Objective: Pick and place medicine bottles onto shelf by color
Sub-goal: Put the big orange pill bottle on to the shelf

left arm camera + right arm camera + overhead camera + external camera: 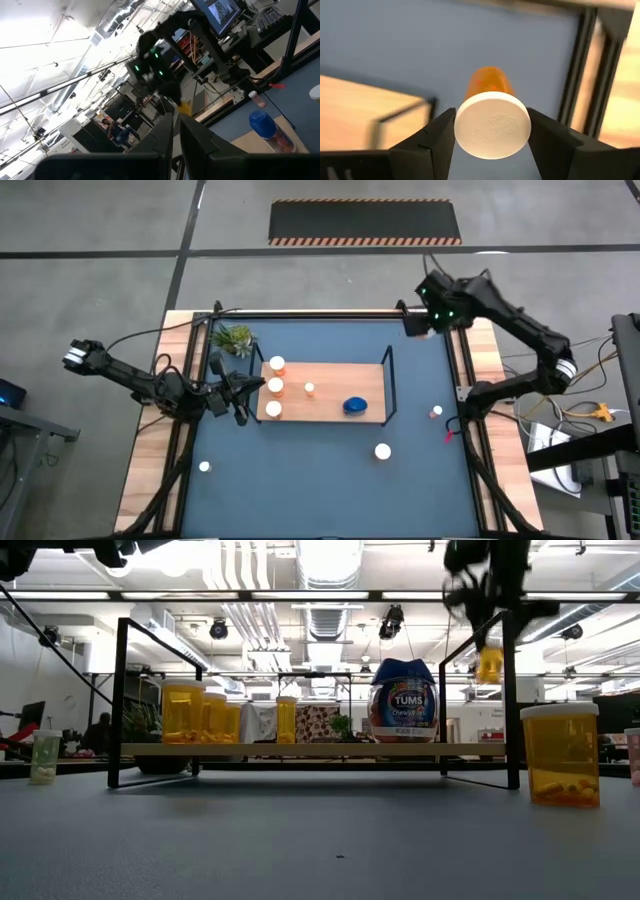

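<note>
Right wrist view showed the right tool (491, 132) clamped on an orange medicine bottle (491, 117), raised above the tabletop's (150, 470) far right corner beside the shelf (330, 375). The left tool (240, 393), fingers nearly together, waited at the shelf's left end.

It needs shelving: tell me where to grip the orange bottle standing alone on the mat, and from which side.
Take the orange bottle by its round white cap, claw coming straight down: it stands upright on the mat, nothing close beside it.
</note>
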{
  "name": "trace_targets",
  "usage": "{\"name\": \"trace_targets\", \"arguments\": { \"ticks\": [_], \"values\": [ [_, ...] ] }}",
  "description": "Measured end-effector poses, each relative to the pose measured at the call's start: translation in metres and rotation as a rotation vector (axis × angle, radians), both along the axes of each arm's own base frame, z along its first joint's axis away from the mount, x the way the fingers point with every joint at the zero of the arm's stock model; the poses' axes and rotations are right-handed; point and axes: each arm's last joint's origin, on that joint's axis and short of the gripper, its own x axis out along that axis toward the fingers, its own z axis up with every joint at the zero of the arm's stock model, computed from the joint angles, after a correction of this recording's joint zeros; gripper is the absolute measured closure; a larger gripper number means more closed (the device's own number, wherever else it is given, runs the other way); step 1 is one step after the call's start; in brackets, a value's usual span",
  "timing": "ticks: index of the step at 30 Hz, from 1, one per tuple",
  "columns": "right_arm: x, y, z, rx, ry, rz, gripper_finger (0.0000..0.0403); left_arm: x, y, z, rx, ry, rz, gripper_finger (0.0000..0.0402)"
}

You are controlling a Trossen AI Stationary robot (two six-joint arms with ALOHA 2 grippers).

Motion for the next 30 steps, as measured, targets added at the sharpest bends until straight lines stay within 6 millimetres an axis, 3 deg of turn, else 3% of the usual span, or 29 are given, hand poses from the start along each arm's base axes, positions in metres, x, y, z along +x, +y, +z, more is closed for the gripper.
{"name": "trace_targets", "arguments": {
  "ticks": [7,16,23,30],
  "values": [
    [0.024,0.021,0.058,-0.177,-0.187,0.100,0.0197,0.000,0.000,0.000,-0.001,-0.001,-0.001,0.0387],
    [0.084,0.053,0.090,-0.269,-0.337,0.330,0.0197,0.000,0.000,0.000,-0.002,-0.001,-0.001,0.0387],
    [0.142,0.062,0.087,-0.263,-0.319,0.495,0.0197,0.000,0.000,0.000,-0.002,-0.001,-0.001,0.0387],
    [0.194,0.053,0.048,-0.166,-0.177,0.614,0.0197,0.000,0.000,0.000,-0.003,-0.001,-0.001,0.0387]
  ]
}}
